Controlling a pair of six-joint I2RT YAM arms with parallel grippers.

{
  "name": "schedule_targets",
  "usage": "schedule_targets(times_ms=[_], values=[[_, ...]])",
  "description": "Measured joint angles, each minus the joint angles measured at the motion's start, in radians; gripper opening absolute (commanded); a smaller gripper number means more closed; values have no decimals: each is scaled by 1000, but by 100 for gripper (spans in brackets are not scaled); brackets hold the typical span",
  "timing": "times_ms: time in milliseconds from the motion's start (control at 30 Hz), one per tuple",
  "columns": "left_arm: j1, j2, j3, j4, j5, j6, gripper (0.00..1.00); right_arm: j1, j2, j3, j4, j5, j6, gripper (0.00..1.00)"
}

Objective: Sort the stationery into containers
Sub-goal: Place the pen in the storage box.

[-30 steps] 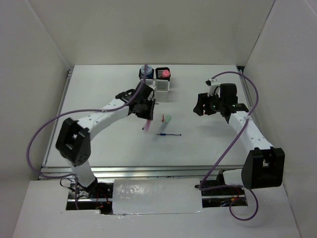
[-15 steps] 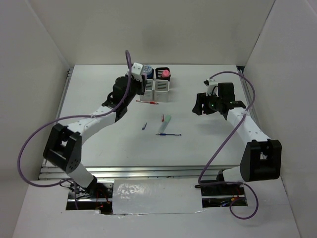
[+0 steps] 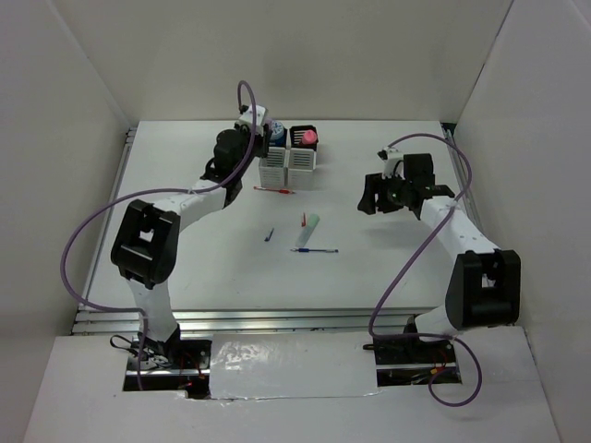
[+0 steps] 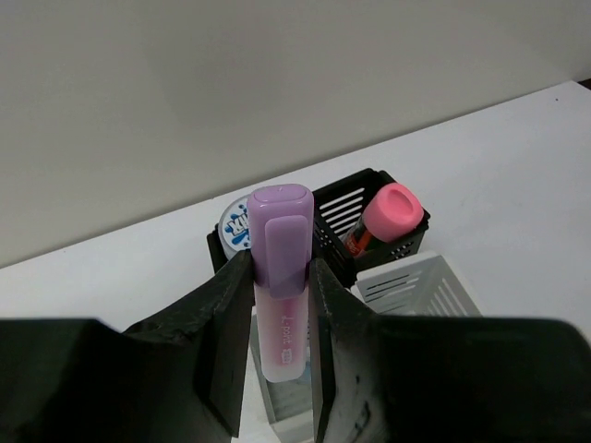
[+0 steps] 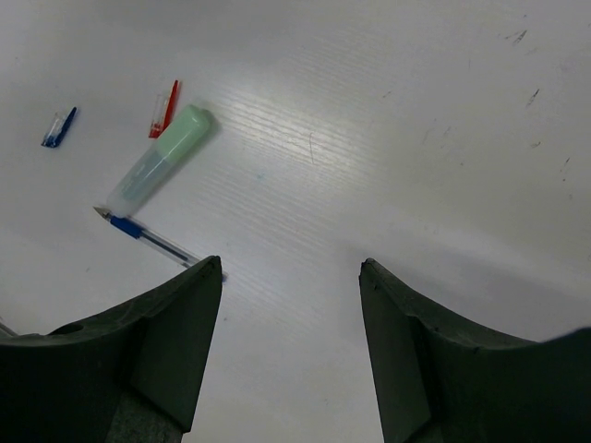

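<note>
My left gripper [image 4: 282, 263] is shut on a purple stubby stick [image 4: 282, 277] and holds it upright just above the near left white cup [image 4: 286, 401] of the containers [image 3: 288, 159]. A blue roll [image 4: 235, 223] sits in the far left black cup. A pink-capped tube [image 4: 392, 208] stands in the far right black cup [image 4: 369, 185]. A green stick [image 5: 157, 161], a blue pen [image 5: 152, 238], a small red cap [image 5: 164, 108] and a small blue cap [image 5: 58, 127] lie on the table. A red pen [image 3: 274, 190] lies in front of the cups. My right gripper [image 5: 291, 268] is open and empty, right of these.
White walls close in the table [image 3: 397, 268] on the left, back and right. The right near white cup [image 4: 416, 286] shows nothing inside. The left arm's purple cable [image 3: 245, 101] arcs above the cups.
My left arm has carried the purple stick from the middle of the table back to the cups. The red pen and blue cap now show. The right arm has barely shifted.
</note>
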Motion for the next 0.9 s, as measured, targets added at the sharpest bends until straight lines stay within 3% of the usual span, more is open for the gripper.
schedule_targets(times_ms=[133,267,400,433,500,700,900], values=[[14,37,12,29,33,0,15,0,17,1,0,0,0,68],[21,81,14,37,63,-2,17,0,36,8,1,0,0,68],[23,124,47,23,72,-8,34,0,40,12,0,0,0,68],[23,127,51,16,75,-9,48,0,40,14,0,0,0,68],[24,127,51,9,79,-11,57,0,40,18,0,-1,0,68],[25,92,50,-80,104,-24,61,0,40,21,0,-2,0,68],[7,-98,-2,-254,116,-23,61,0,27,19,-2,-3,0,68]])
